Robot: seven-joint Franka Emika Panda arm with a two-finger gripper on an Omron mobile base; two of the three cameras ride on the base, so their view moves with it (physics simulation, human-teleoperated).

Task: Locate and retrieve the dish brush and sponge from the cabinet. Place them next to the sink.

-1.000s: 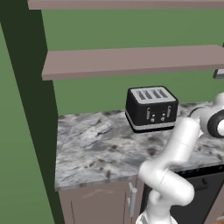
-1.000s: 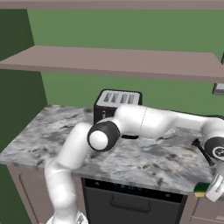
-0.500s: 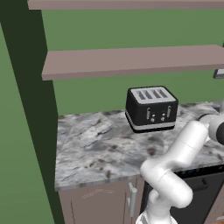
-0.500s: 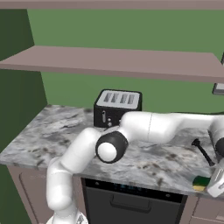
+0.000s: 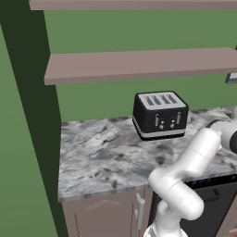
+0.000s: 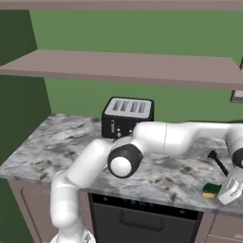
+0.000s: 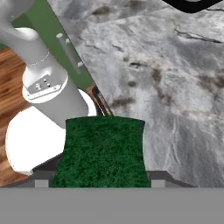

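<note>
Two task items sit together at the counter [image 6: 156, 178] edge: the sponge [image 6: 210, 190], green side up, lies directly under the pincer [image 6: 231, 188], the dish brush [image 6: 217, 161] just beyond. Whether the pincer clamps the sponge I cannot tell; likely it is setting it down.

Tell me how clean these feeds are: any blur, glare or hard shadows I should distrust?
Left base view: evenly lit, no glare, the toaster sharp. Right base view: no shadow under the shelf; the sponge and dish brush small but legible. Hand view: the sponge's green top looms coarse and grainy up close, the counter beyond slightly soft.
</note>
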